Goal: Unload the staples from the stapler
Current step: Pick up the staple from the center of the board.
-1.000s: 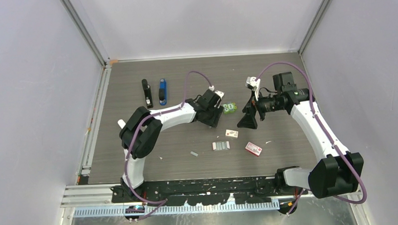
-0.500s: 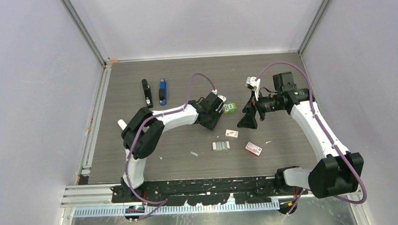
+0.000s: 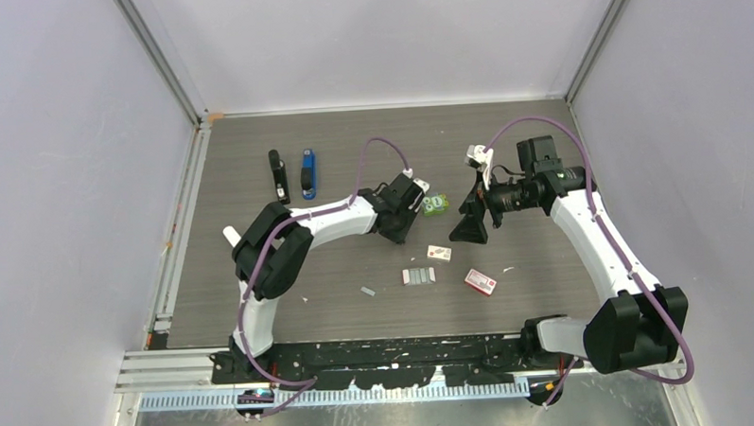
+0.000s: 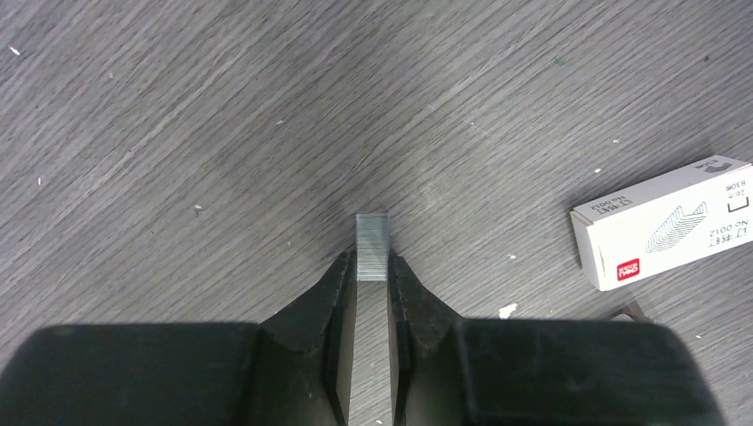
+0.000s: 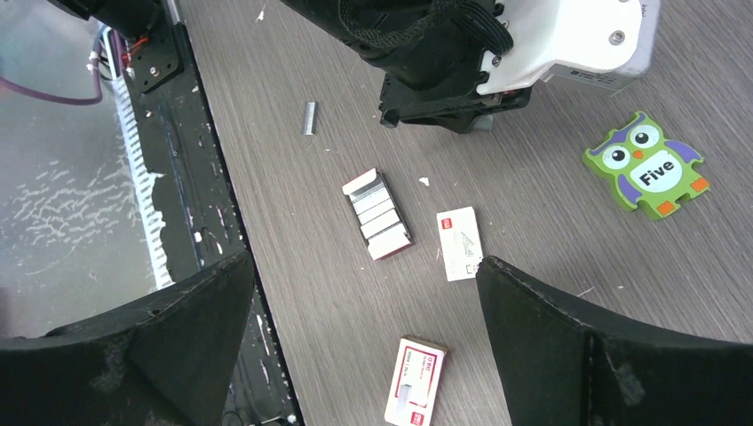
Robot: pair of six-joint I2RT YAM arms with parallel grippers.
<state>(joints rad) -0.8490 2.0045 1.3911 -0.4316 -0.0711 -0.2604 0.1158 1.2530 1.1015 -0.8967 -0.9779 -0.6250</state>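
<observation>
A short silvery strip of staples [image 4: 372, 240] lies on the wood-grain table, its near end pinched between the fingertips of my left gripper [image 4: 372, 263], which is shut on it. From above, the left gripper [image 3: 399, 229] sits low near the table's middle. Several more strips lie side by side [image 3: 418, 276] [image 5: 378, 214], and a single strip [image 3: 367, 291] [image 5: 309, 118] lies apart. A black stapler [image 3: 278, 176] and a blue stapler [image 3: 307, 173] lie at the far left. My right gripper [image 3: 470, 231] [image 5: 364, 260] hangs above the table, open and holding nothing.
Two red-and-white boxes [image 3: 439, 253] [image 3: 481, 282] lie near the strips; one box [image 4: 666, 224] is just right of the left gripper. A green owl piece [image 3: 435, 204] [image 5: 658, 165] sits between the arms. The table's near edge meets a black rail [image 5: 146, 177].
My left gripper's jaws have narrowed onto the staple strip, and its wrist has shifted slightly. The right arm has not moved.
</observation>
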